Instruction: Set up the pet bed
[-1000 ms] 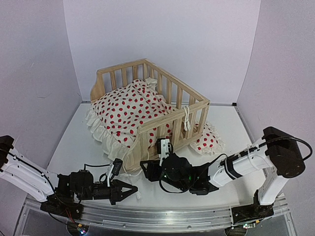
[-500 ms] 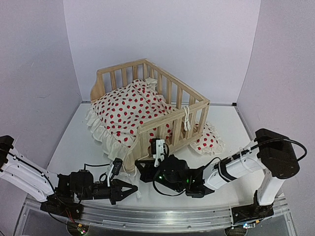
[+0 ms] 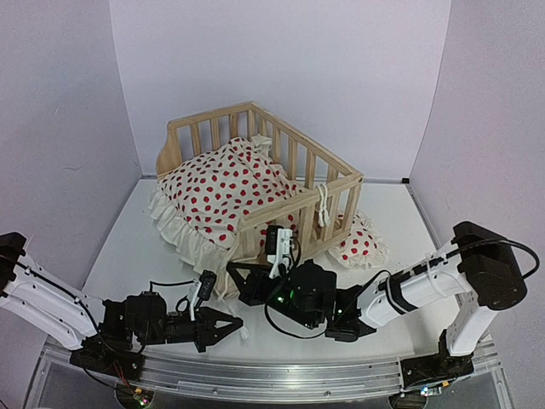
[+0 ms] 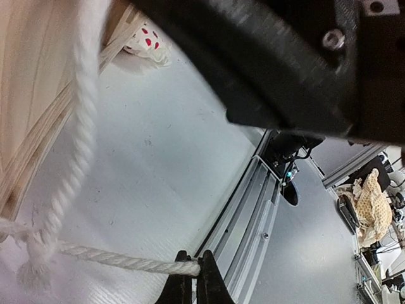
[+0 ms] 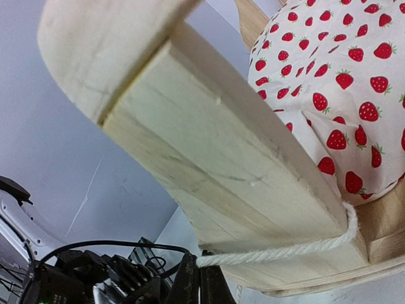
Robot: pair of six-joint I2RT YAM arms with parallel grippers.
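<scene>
Since a second ago the right gripper had slid left to the bed's near corner post and closed up, while the left gripper had edged slightly right. At the left, low over the bench, the left gripper was pressed together, pinching a white tie string a little way from its knot. Just beside it, the right gripper pinched a stretch of string that wrapped round the corner post. Behind both, the pet bed stood mid-bench, its strawberry cushion spilling over the open left side. A small pillow lay against its right rail
</scene>
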